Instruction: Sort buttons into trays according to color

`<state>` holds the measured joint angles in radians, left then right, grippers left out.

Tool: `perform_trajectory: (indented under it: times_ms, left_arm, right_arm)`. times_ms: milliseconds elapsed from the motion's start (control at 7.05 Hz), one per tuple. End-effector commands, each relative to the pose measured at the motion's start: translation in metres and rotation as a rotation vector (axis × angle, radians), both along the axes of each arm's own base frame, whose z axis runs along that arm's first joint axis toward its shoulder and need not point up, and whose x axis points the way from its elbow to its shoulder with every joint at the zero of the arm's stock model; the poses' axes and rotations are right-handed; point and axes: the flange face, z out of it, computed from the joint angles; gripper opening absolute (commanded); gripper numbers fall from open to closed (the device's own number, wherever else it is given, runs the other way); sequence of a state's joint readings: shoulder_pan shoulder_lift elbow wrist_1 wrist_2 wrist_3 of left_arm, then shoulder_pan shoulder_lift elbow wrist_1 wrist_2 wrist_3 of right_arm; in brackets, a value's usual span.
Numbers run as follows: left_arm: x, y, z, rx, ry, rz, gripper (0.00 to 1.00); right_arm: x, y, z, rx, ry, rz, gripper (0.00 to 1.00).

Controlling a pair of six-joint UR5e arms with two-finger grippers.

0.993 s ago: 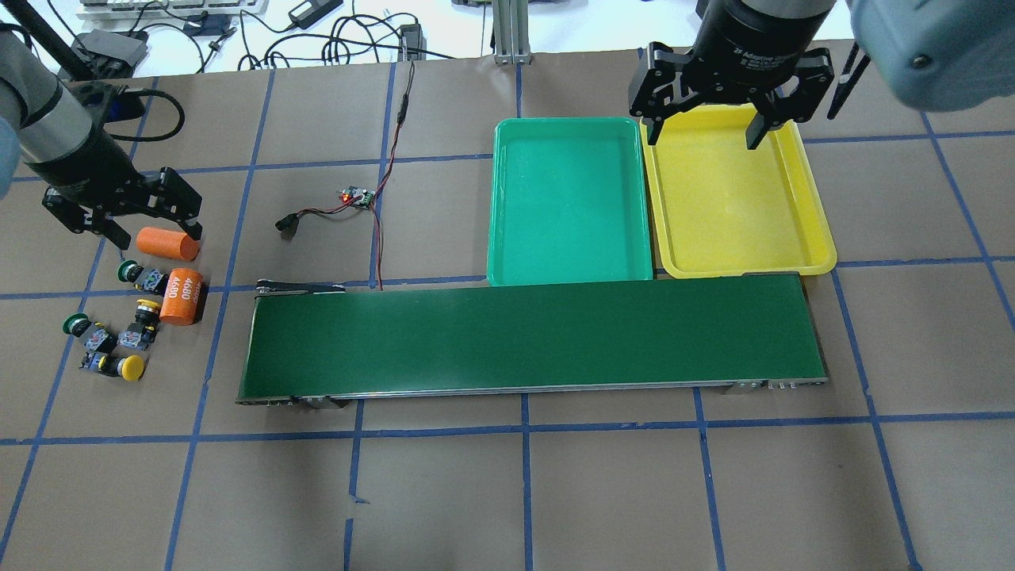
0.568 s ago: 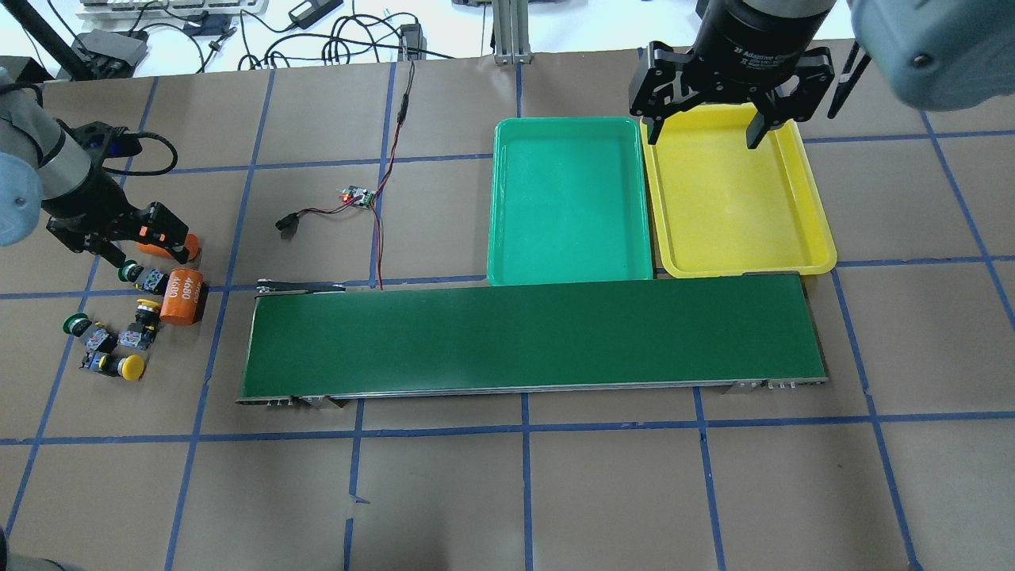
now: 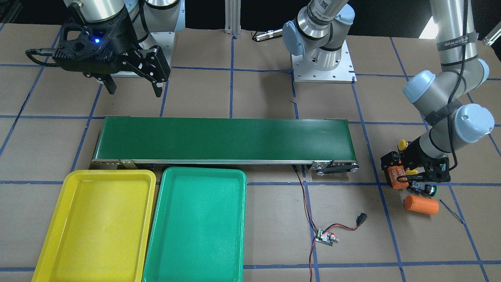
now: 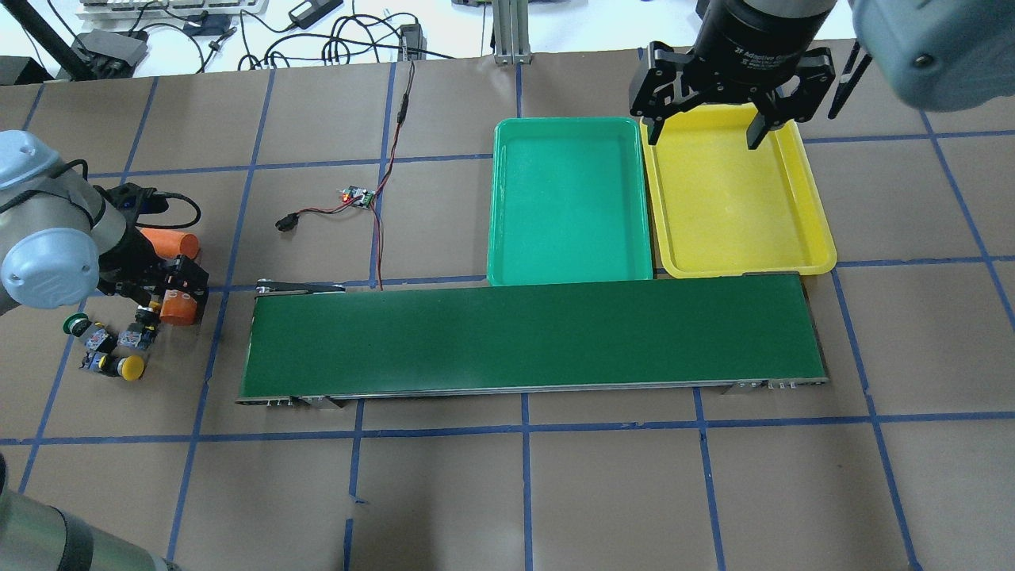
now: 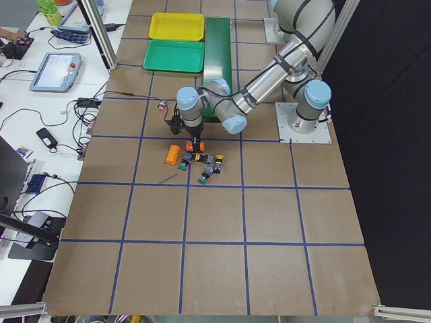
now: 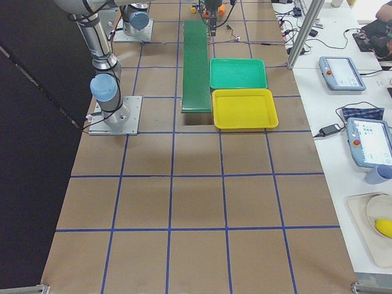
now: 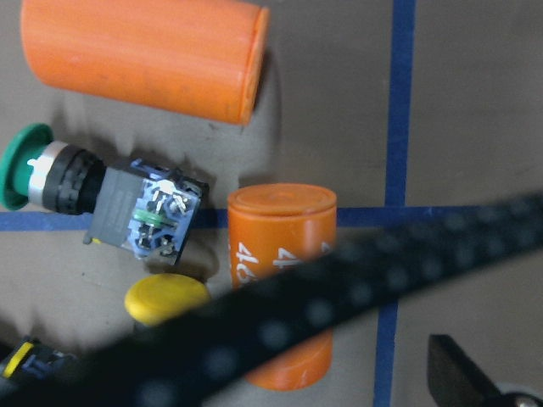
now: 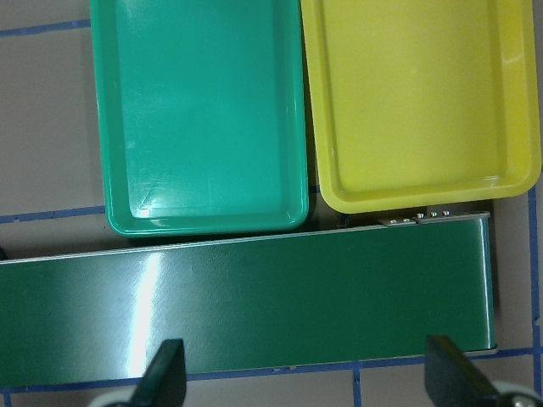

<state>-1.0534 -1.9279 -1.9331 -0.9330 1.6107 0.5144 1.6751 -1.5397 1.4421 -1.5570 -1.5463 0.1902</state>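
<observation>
You are seeing the left hand (image 4: 171, 295) hanging wide open, gripping nothing, over the lettered orange cylinder lying on the bench (image 4: 523, 492) at middle left. The right hand (image 4: 702, 136) is gaping empty above the yellow tray (image 4: 817, 238).

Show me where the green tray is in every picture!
Front-facing: green tray bottom, left of middle.
Overhead: top, right of middle.
Exterior left: top, below the yellow tray.
Exterior right: upper middle.
Left wrist: not in it.
Right wrist: top left.
Landmark: the yellow tray sits right beside it.
</observation>
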Motion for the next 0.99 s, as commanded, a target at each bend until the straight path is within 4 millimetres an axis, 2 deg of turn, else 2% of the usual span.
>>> perform_trajectory:
  times_ms: [0,284,426,568,710,851]
  left_arm:
    - [-0.001,0.002,-0.007,-0.004,-0.005,-0.008,0.84]
    - [0.000,0.000,-0.009,-0.004,-0.001,-0.033,0.52]
    - [0.001,-0.001,-0.008,-0.005,-0.003,-0.038,0.27]
    - [0.002,-0.002,-0.003,-0.013,-0.007,-0.060,0.13]
    - [0.004,-0.004,0.017,-0.031,-0.054,-0.090,0.11]
    - [0.000,-0.009,0.041,-0.043,-0.072,-0.194,0.04]
  right_arm:
    - [0.000,0.000,0.000,-0.001,0.000,0.000,1.00]
    - [0.000,0.000,0.000,-0.001,0.000,0.000,1.00]
    - [0.000,0.000,-0.001,0.004,0.000,0.000,1.00]
    - [0.000,0.000,-0.001,0.004,0.000,0.000,1.00]
    - [0.000,0.000,0.000,0.001,0.000,0.000,1.00]
    - [0.000,0.000,0.000,-0.001,0.000,0.000,1.00]
